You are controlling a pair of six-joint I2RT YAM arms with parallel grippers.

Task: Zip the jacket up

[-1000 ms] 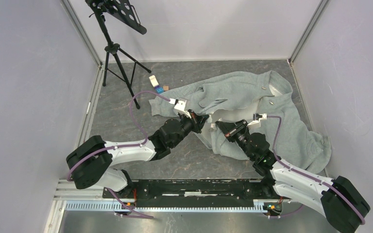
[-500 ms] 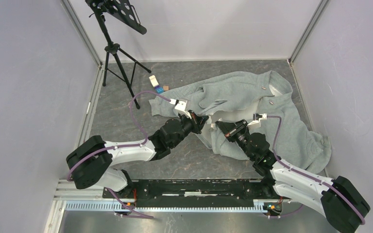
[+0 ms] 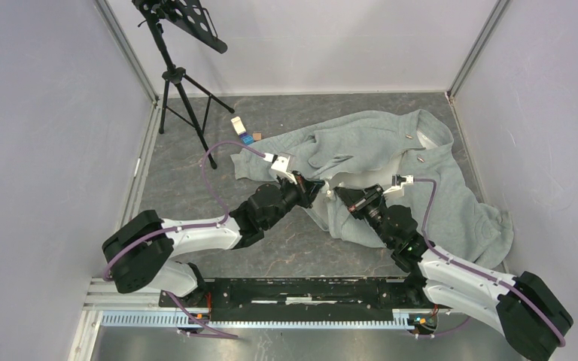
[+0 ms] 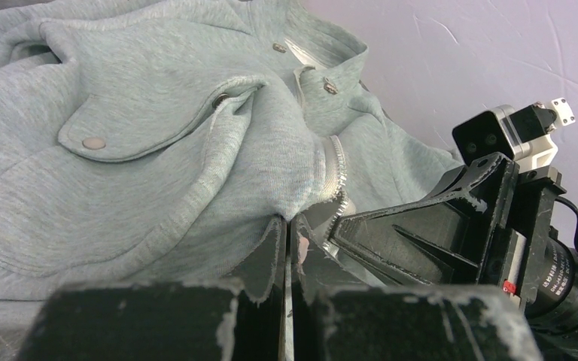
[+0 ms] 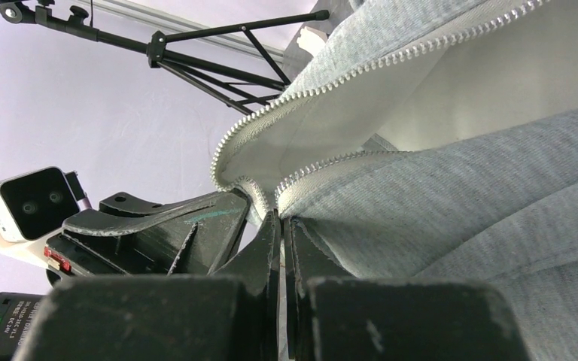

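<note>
The jacket (image 3: 399, 147) lies crumpled and spread across the far right part of the tabletop (image 3: 188, 188), collar toward the back right corner, one sleeve trailing toward my left. Its zipper (image 5: 331, 86) is undone: in my right wrist view the two rows of pale teeth run apart, with the light lining showing between them, and come close together only at the bottom end. That bottom end is where both my hands are. My left gripper (image 4: 287, 248) has its fingers pressed together on the front edge of the fleece just beside the lowest teeth. My right gripper (image 5: 281, 237) is likewise closed, pinching the other edge where the teeth end. The two grippers sit tip to tip, nearly touching, near the middle of the tabletop. In my left wrist view a rounded pocket flap with a metal snap (image 4: 94, 142) lies to the left. A black tripod stand (image 3: 177, 75) stands at the far left corner, and a small white and blue object (image 3: 242, 131) lies between it and the jacket.
</note>
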